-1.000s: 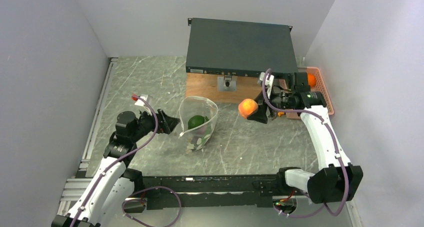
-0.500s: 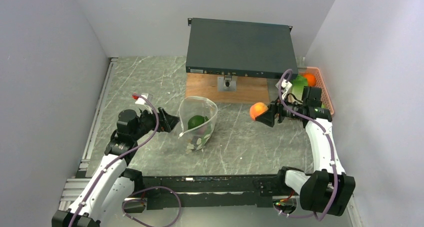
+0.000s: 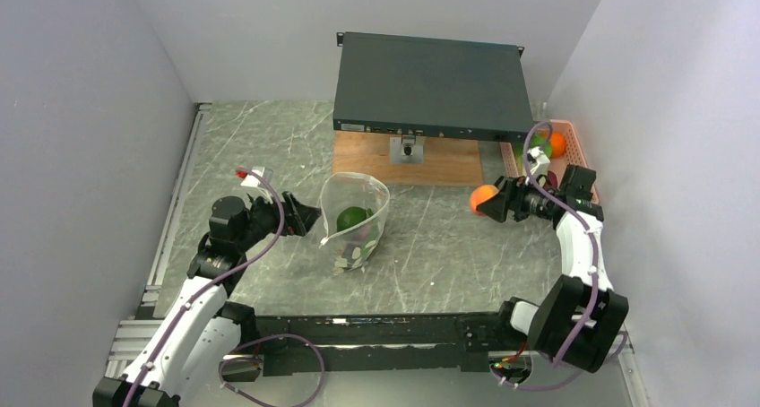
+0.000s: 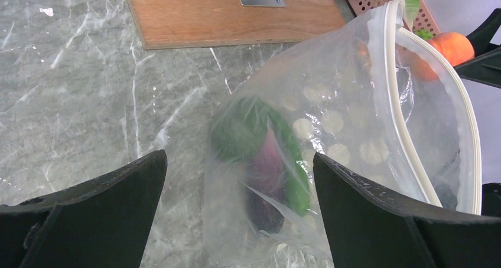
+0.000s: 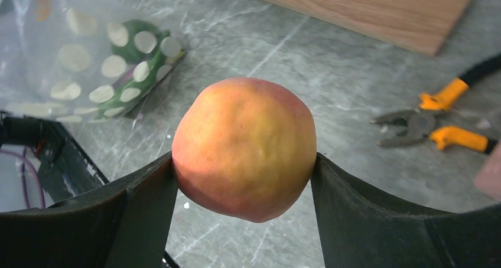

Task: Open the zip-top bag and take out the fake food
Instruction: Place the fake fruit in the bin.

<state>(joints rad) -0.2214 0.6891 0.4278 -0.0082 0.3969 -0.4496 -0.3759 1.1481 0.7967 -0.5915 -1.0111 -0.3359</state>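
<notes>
marble table [image 3: 430, 255]; right pincer [image 5: 244, 162] grips orange ball [image 5: 244, 138], zip-top bag [image 4: 354, 120] open

one zip-top bag [image 3: 369, 232], one basket [image 3: 587, 156], one pliers [image 5: 413, 125]

Zip-top bag [image 3: 356, 217] stands on worktop [image 3: 269, 147], just ahead of left pincer [image 3: 309, 217]. Fake food pieces [image 4: 266, 156] lie in bag's bottom. Ball [image 5: 243, 147] sits between fingers of right pincer [image 3: 491, 201], touching both, above worktop, well right of bag. Pliers [image 5: 434, 123] lie on worktop below that pincer, off to one side, near board [image 3: 408, 160]. Box [image 3: 428, 80] rests on board, beyond both pincers. Basket [image 3: 565, 125] sits behind right pincer at worktop's right edge, further fake food [image 3: 557, 143] in it.
</notes>
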